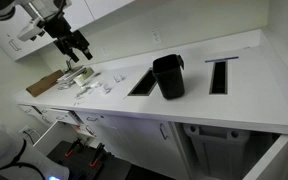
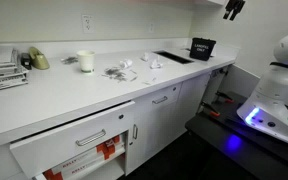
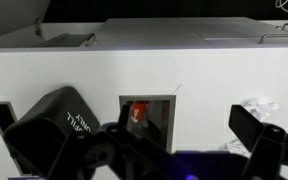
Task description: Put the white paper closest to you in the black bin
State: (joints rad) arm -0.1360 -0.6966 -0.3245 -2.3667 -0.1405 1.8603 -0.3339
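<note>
Several small crumpled white papers lie on the white counter in both exterior views [image 1: 87, 88] [image 2: 119, 72]. Several white papers show at the right edge of the wrist view [image 3: 259, 107]. The black bin [image 1: 169, 76] stands on the counter between two dark cutouts; it also shows in an exterior view [image 2: 202, 48] and at the lower left of the wrist view [image 3: 46, 132]. My gripper [image 1: 76, 46] hangs high above the counter over the papers, open and empty. In the wrist view its fingers [image 3: 179, 150] are spread wide with nothing between them. It also shows at the top of an exterior view [image 2: 232, 9].
A flat brown cardboard piece [image 1: 46, 83] lies near the counter's end. Two rectangular cutouts [image 1: 144, 83] [image 1: 218, 75] flank the bin. A white cup [image 2: 86, 61] and stacked papers [image 2: 4, 70] sit further along. A drawer [image 2: 79, 140] below stands open.
</note>
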